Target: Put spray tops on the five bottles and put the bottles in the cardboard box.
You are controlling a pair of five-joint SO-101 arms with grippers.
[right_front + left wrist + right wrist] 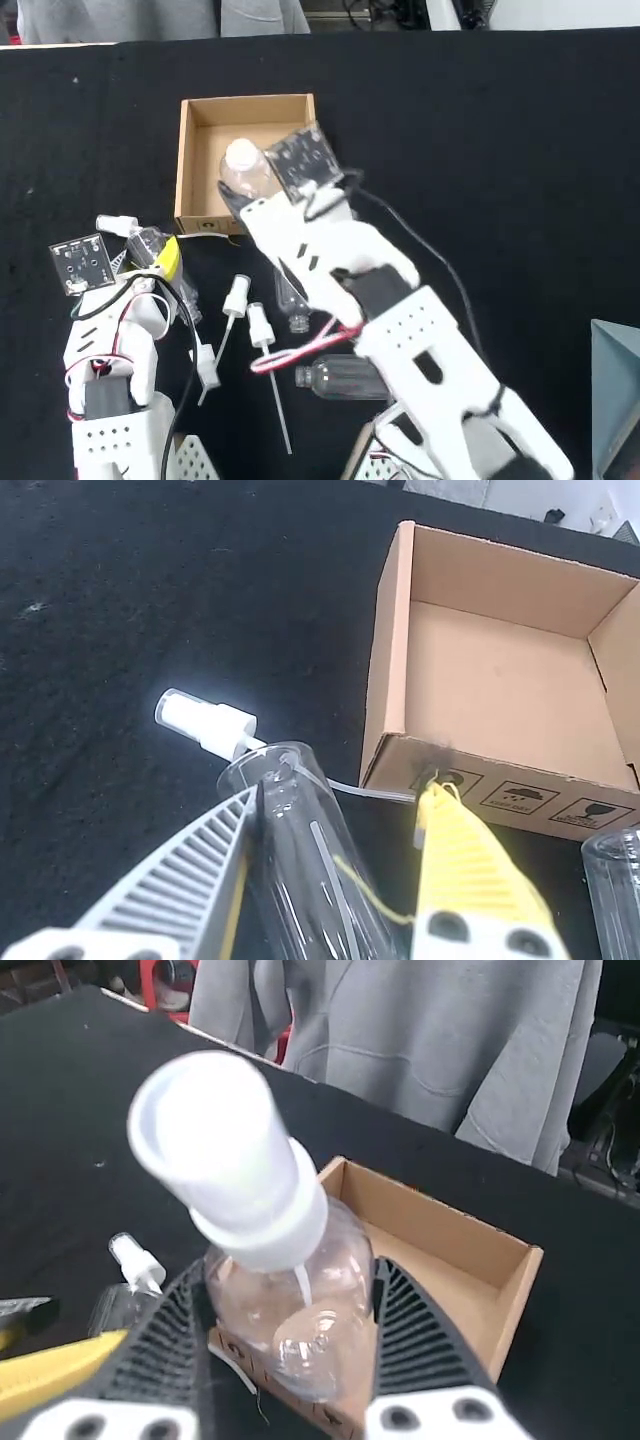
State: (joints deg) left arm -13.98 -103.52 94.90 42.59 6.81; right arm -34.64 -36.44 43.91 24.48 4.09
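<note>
The cardboard box (190, 160) stands open at the table's middle back. Over its near wall my right gripper (243, 195) is shut on a clear bottle (245, 175) that wears a white spray top (225, 1155); the bottle tilts between the black fingers (400, 1320). My left gripper (155, 252) sits at the box's near left corner. A topless bottle (300, 860) lies between its fingers, against the grey one (190, 880), with a narrow gap to the yellow one (465, 880). A loose spray top (205, 723) lies just past that bottle's base.
Three loose spray tops (235, 297) (260, 328) (207, 365) lie between the arms. Two topless bottles (290, 300) (345, 377) lie partly under the right arm. A red and white cable (300, 350) loops there. A grey object (615, 390) stands at the right edge.
</note>
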